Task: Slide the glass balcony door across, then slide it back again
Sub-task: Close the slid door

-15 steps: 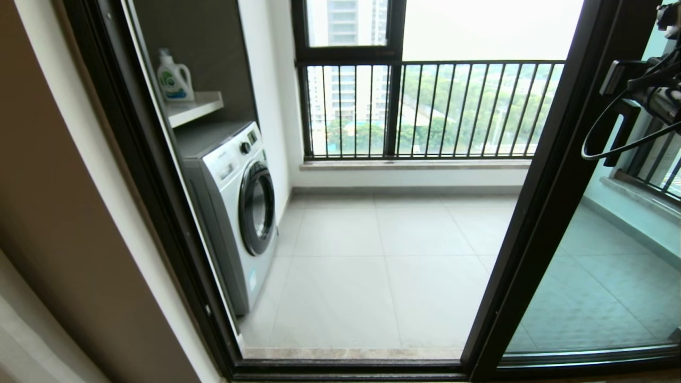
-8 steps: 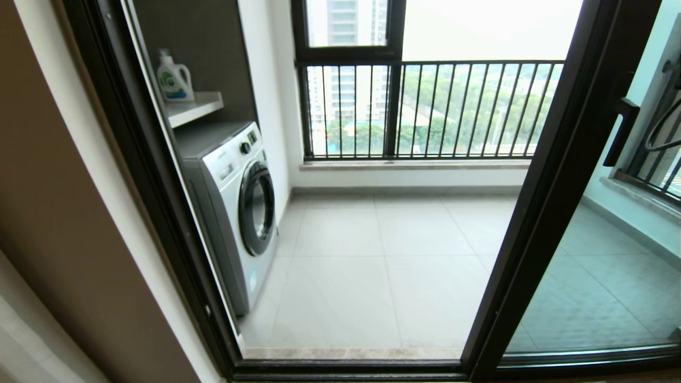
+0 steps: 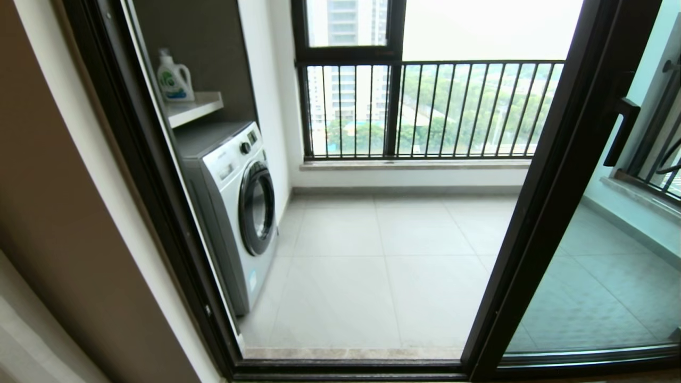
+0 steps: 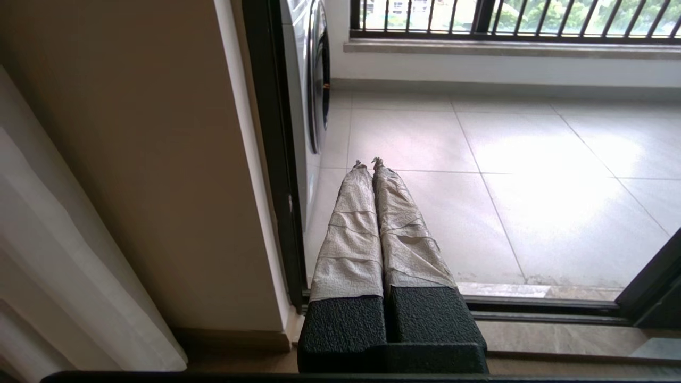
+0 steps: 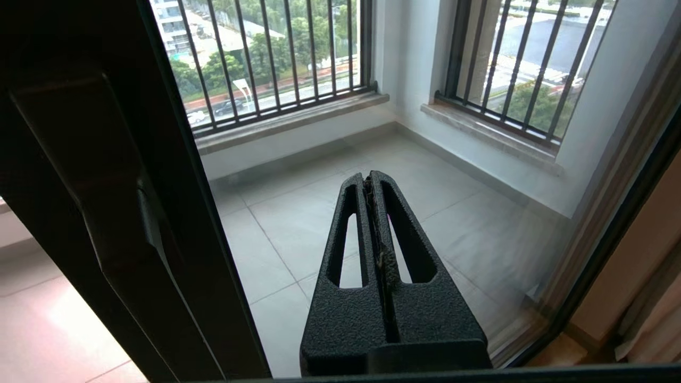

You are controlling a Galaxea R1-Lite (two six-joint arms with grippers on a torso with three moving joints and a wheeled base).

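The glass balcony door (image 3: 553,213) stands slid over to the right, its black upright slanting across the right side of the head view. Its small black bar handle (image 3: 620,133) sits high on that upright. In the right wrist view the same upright (image 5: 175,239) and handle (image 5: 106,202) lie beside my right gripper (image 5: 371,178), which is shut on nothing, clear of the handle and pointing at the glass. The head view shows only a cable of that arm at the right edge. My left gripper (image 4: 368,162), fingers wrapped in pale tape, is shut and empty, low by the left door jamb (image 4: 271,159).
A washing machine (image 3: 239,207) stands on the balcony just inside the opening on the left, with a detergent bottle (image 3: 173,80) on a shelf (image 3: 194,106) above it. Black railing bars (image 3: 425,106) close the far side. The door track (image 3: 351,367) runs along the floor; a curtain (image 4: 64,276) hangs at left.
My right arm has pulled away from the door handle and gone out of the head view to the right. The door has not moved.
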